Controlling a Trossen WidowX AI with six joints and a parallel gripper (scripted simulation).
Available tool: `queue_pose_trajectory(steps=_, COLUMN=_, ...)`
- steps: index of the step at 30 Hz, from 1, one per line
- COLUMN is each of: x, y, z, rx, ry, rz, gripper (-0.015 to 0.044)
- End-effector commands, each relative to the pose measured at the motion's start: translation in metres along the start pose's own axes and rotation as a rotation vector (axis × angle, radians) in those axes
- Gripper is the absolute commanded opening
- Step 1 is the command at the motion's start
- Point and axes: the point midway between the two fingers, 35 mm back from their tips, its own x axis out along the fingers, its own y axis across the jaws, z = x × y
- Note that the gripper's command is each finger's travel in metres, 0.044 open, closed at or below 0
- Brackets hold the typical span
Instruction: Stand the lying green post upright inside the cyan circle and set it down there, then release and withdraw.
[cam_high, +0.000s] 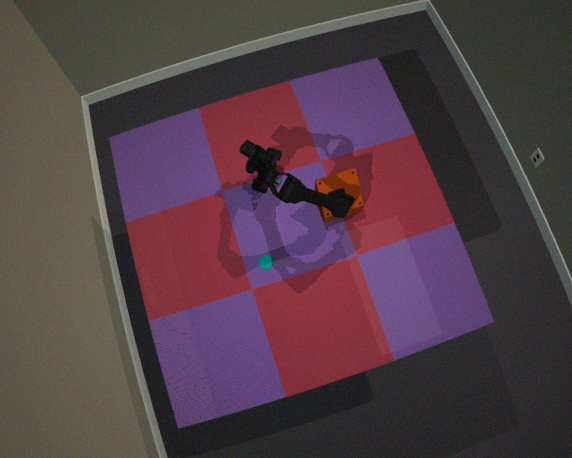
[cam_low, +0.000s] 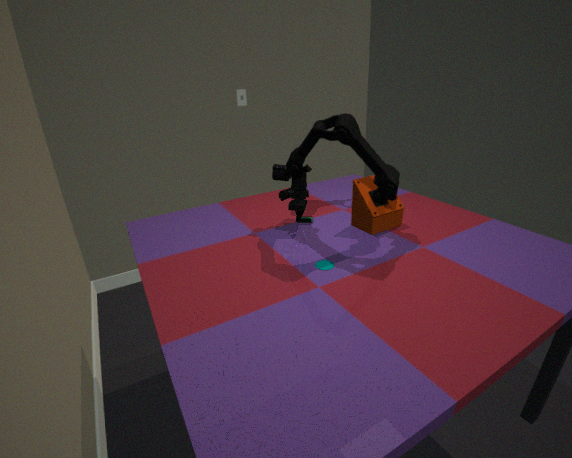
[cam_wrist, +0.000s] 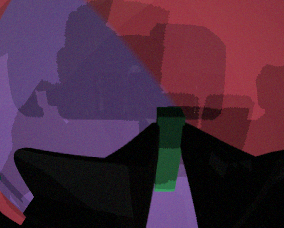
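Note:
The green post (cam_high: 278, 181) (cam_low: 308, 220) (cam_wrist: 168, 162) lies on its side, low at the tabletop; whether it touches the top cannot be told. My gripper (cam_low: 301, 220) (cam_wrist: 169, 129) points down and is shut on the post, one finger on each side of it. In the top view the fingertips are hidden under the arm. The cyan circle (cam_high: 265, 262) (cam_low: 324, 265) lies flat on the table, with nothing standing on it, away from the gripper toward the near side in the exterior view.
The orange base block (cam_high: 325, 187) (cam_low: 387, 222) carries the arm and stands to the right of the post in the top and exterior views. The table (cam_high: 320, 330) (cam_low: 240, 300) is checkered purple and red. The arm's shadows fall across its middle and near the circle.

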Motion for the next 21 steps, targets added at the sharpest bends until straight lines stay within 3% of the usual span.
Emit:
queue_pose_trajectory(steps=1, x=-0.011, y=0.003, z=0.006, rx=-0.013, ry=-0.021, rz=0.005, gripper=0.0023)
queue_pose_trajectory(steps=21, x=-0.042, y=0.002, z=0.007, rx=-0.006, ry=-0.011, rz=-0.002, gripper=0.0023)
